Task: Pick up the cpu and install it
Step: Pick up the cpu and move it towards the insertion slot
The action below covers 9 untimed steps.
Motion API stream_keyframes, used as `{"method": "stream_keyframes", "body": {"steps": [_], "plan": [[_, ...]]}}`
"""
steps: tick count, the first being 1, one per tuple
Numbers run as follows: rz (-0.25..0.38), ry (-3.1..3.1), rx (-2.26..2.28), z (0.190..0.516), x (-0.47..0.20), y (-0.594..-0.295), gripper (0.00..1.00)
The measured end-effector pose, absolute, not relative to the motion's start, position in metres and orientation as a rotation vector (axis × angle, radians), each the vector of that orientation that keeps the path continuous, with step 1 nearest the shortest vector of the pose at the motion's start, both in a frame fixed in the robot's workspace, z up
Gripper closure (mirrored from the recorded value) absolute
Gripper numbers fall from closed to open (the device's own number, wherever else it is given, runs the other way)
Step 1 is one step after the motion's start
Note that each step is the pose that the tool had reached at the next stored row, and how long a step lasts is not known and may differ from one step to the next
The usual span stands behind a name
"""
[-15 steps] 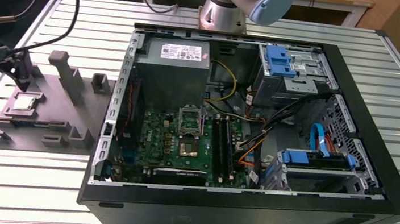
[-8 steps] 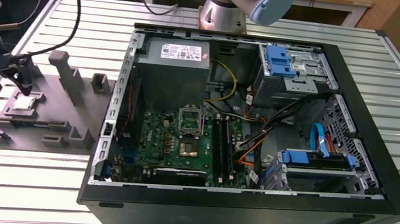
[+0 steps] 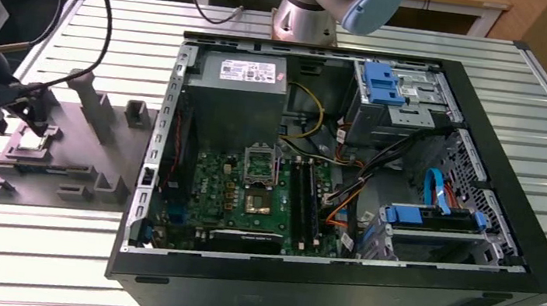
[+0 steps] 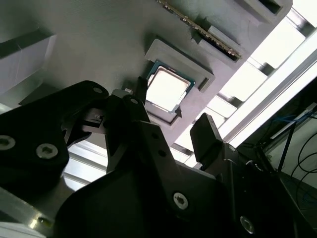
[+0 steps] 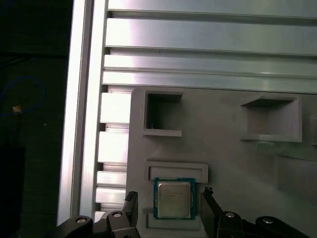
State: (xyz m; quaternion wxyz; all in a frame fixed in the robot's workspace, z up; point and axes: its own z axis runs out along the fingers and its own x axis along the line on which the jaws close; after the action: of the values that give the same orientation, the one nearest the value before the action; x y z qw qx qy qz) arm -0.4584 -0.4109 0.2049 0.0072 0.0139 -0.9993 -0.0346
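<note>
Cpu (image 5: 173, 198) sits in tray (image 5: 237, 168) pocket.
Gripper (image 5: 168, 194) spread wide astride it, not clamped on it.

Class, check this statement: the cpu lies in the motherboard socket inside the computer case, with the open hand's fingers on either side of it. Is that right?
Not quite. The cpu lies in a recess of the grey holder tray, outside the computer case, as the first wrist view shows. The open hand does flank it.
</note>
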Motion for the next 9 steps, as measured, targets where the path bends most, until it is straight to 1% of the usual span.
{"method": "stream_keyframes", "body": {"steps": [9], "plan": [[-0.108, -3.125, 0.042, 0.1975, -0.4563, -0.4118, 0.38]]}}
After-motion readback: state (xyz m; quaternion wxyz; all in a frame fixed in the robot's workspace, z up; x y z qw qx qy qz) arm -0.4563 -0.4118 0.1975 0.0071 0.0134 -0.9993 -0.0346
